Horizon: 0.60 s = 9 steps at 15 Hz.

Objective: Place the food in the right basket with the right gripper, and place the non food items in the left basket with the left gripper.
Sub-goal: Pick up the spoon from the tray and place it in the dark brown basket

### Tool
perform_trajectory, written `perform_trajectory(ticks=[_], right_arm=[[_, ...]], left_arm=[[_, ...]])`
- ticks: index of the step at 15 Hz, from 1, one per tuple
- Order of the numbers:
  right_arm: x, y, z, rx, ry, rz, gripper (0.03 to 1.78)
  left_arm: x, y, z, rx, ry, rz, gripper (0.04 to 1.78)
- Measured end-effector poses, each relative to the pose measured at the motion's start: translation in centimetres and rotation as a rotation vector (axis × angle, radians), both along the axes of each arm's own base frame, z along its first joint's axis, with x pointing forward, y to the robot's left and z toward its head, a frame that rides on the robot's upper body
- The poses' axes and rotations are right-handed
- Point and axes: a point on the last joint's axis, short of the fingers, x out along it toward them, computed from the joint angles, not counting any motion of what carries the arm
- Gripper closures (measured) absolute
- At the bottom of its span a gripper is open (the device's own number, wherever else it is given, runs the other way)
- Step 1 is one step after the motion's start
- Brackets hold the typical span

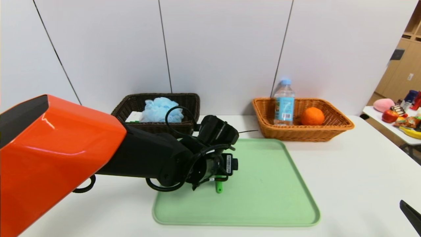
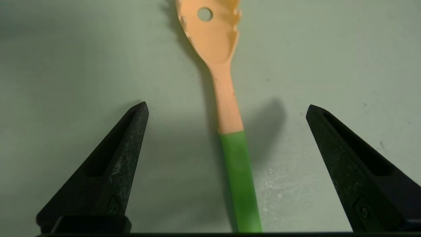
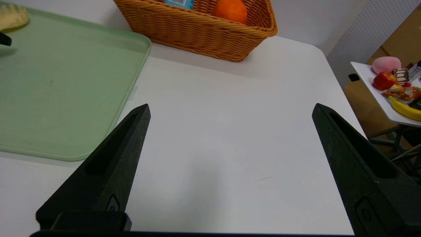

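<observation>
Step in hand: grasp of last non-food item. Left gripper (image 2: pixel 227 110), fingers spread wide, straddles spoon (image 2: pixel 227 108) lying on green tray (image 1: pixel 279 184). Next: descend, close on handle, carry to left basket (image 1: pixel 184 108). Right gripper (image 3: pixel 230 110) parked over surface, fingers open.

The spoon (image 2: pixel 230 108) lies on the tray (image 1: pixel 269 184) directly under the left gripper (image 2: pixel 227 112), between its spread fingers, with both baskets (image 1: pixel 158 112) (image 1: pixel 302 120) on the table beyond.
</observation>
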Motion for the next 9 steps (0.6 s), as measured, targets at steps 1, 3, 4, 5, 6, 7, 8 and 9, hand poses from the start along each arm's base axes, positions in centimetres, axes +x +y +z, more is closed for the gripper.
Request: perform_trajectory(ticks=[1, 3, 4, 5, 6, 7, 8, 9], right_arm=[[-0.01, 0.00, -0.02, -0.001, 0.000, 0.002, 0.11], [0.00, 0.05, -0.04, 0.001, 0.002, 0.022, 0.11], [0.01, 0.06, -0.05, 0.001, 0.003, 0.025, 0.11], [0.02, 0.06, -0.05, 0.001, 0.004, 0.026, 0.11], [0.02, 0.06, -0.04, 0.001, 0.003, 0.026, 0.11], [0.02, 0.06, -0.04, 0.001, 0.003, 0.025, 0.11], [0.02, 0.06, -0.04, 0.001, 0.003, 0.026, 0.11], [0.02, 0.06, -0.04, 0.001, 0.003, 0.025, 0.11]], left_arm=[[0.14, 0.07, -0.39, 0.006, 0.007, 0.006, 0.13], [0.48, 0.39, -0.88, 0.020, 0.017, 0.013, 0.13], [0.62, 0.52, -0.96, 0.023, 0.019, 0.017, 0.13], [0.68, 0.59, -1.01, 0.025, 0.020, 0.018, 0.13], [0.70, 0.63, -1.06, 0.028, 0.021, 0.018, 0.13], [0.71, 0.65, -1.10, 0.031, 0.022, 0.017, 0.13], [0.72, 0.66, -1.13, 0.033, 0.022, 0.017, 0.13], [0.72, 0.68, -1.16, 0.039, 0.021, 0.011, 0.13]])
